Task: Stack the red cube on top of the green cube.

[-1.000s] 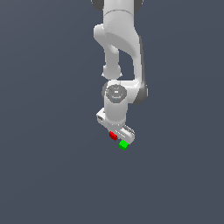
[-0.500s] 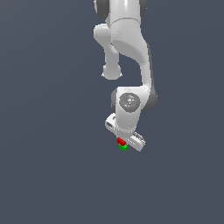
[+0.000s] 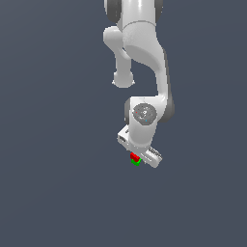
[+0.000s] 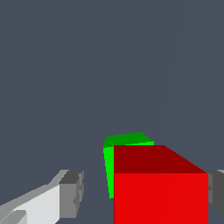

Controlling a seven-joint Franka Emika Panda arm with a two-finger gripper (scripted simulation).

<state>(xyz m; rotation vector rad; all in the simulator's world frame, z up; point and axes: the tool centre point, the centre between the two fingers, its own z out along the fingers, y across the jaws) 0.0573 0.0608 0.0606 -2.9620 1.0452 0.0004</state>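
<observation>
Exterior view: a white robot arm (image 3: 144,62) descends from the upper edge of the frame over a plain grey tabletop (image 3: 48,193), its wrist folded so that the end effector (image 3: 136,157) points down at the two cubes. This posture suits a vertical placement, since it brings the carried block straight above its target. At the tip of the arm, the red cube (image 3: 134,156) shows directly above the green cube (image 3: 136,162), the two colours meeting in one small patch; whether they are touching cannot be told at this scale.

Wrist view: the red cube (image 4: 159,188) fills only part of the space between the fingers, with one light grey finger (image 4: 70,192) to one side and the edge of the other finger (image 4: 216,192) against its opposite face. A gap of tabletop separates the first finger from the red cube, so a firm clamp on the block cannot be confirmed from either picture. The green cube (image 4: 127,142) appears beyond and partly behind the red one, only its upper face and a strip of one side visible. The overlap indicates that the red cube is nearly, though perhaps not exactly, centred on the green.

Judged from this arrangement, the task is in its placement step: the red cube is held or resting over the green cube, and release with a clean vertical withdrawal would complete the stack.
</observation>
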